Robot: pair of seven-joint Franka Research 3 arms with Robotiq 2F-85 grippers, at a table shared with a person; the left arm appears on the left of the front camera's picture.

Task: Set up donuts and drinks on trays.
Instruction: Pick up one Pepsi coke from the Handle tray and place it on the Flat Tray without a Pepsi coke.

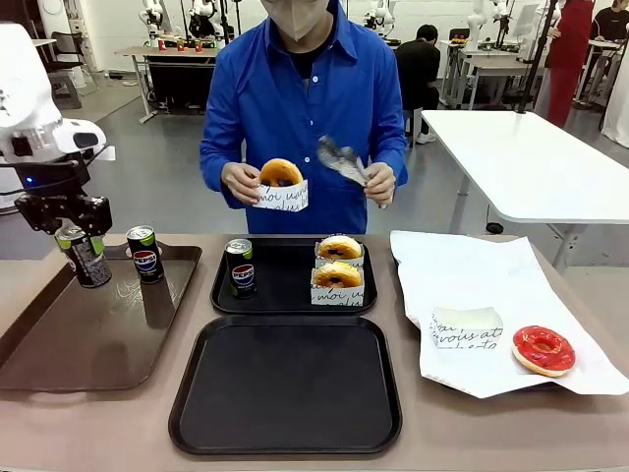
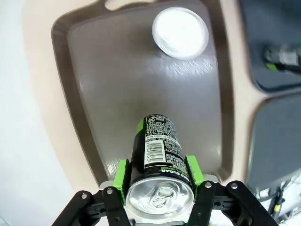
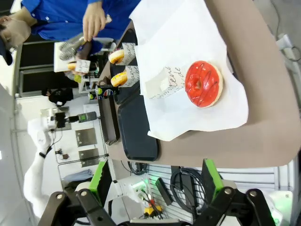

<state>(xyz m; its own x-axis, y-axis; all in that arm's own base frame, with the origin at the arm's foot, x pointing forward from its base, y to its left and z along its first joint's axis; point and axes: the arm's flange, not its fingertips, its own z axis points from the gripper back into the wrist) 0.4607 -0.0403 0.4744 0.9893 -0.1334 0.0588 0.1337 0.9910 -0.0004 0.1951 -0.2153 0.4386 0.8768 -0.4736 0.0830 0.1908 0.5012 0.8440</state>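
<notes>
My left gripper is shut on a green-trimmed Pepsi can at the far left end of the brown tray. In the left wrist view the green pads press both sides of this can. A second can stands beside it. The far black tray holds a third can and two boxed glazed donuts. The near black tray is bare. The person holds a boxed donut and tongs. My right gripper is open, off the table's right end.
A white paper sheet at the right carries an empty paper box and a red-iced donut; both show in the right wrist view, donut and box. A white table stands behind at the right.
</notes>
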